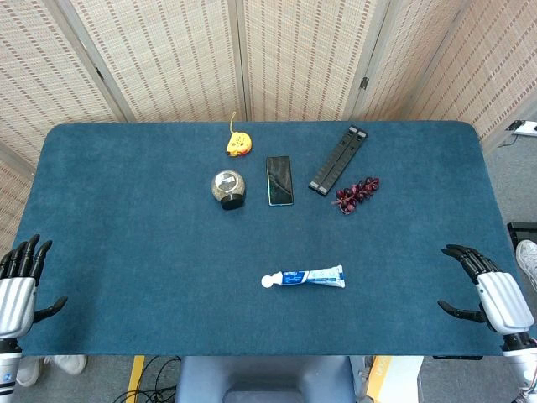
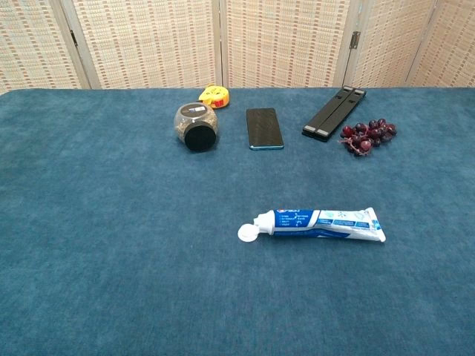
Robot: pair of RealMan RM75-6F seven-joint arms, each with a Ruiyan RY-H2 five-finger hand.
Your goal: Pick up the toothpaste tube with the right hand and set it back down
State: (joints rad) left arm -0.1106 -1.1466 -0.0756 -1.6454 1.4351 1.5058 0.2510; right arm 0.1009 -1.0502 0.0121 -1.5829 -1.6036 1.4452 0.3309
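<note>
While lying flat, the white-and-blue plastic toothpaste tube [image 1: 304, 278] is sitting untouched.
Right hand [image 1: 491, 295] is hovering well apart at the table's edge, fingers spread, holding nothing.

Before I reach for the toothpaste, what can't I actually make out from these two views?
- Both hands: absent from the chest view; head view shows left robot hand and right robot hand at the table edges, forearms cut off by the frame.
- Toothpaste tube print: too small to read.
- Jar contents: unclear, too small.
- Yellow object: slightly hidden behind the jar in chest view.
</note>
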